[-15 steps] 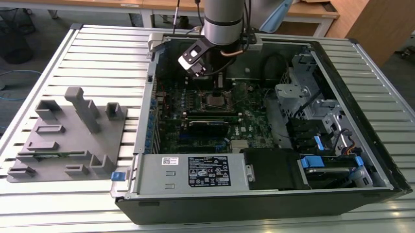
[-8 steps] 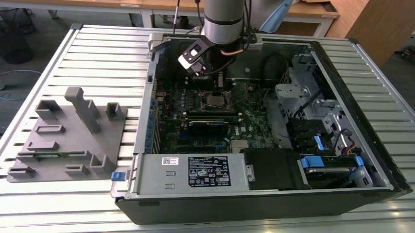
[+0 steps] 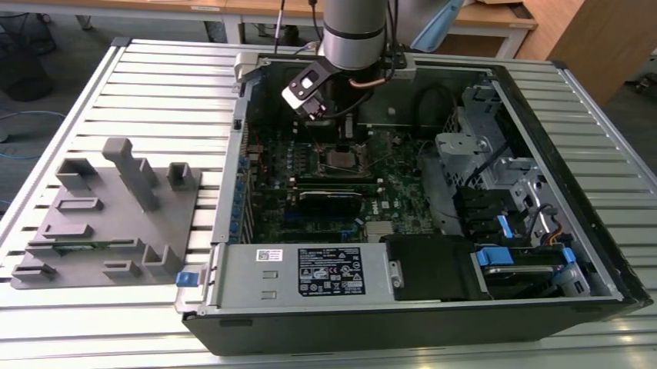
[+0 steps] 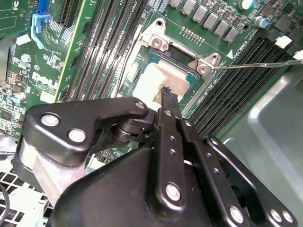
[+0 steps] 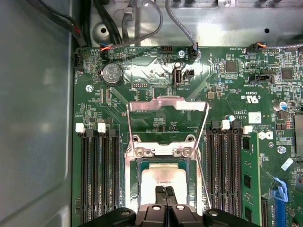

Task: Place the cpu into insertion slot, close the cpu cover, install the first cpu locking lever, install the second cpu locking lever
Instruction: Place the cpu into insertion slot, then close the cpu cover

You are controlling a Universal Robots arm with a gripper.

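The cpu (image 5: 163, 176), a pale silver-grey square, lies flat in the insertion slot (image 5: 134, 189) on the green board; in the second wrist view the cpu (image 4: 161, 78) sits inside the slot's rim (image 4: 191, 79). My gripper (image 5: 165, 193) hangs just over the cpu's near edge, its two black fingers pressed together, with nothing seen between them. The cpu cover (image 5: 168, 105), a thin silvery frame, stands swung back and open beyond the slot. A thin wire locking lever (image 5: 203, 175) rises free beside the slot, also seen as a lever (image 4: 258, 64). In the exterior view the gripper (image 3: 326, 123) hovers above the slot (image 3: 344, 157).
Long black memory slots (image 5: 99, 175) flank the socket on both sides. The open computer case (image 3: 575, 108) has metal walls, cables (image 3: 436, 100) and drive bays at the exterior view's right. A grey fixture block (image 3: 108, 215) lies on the slatted table at the exterior view's left.
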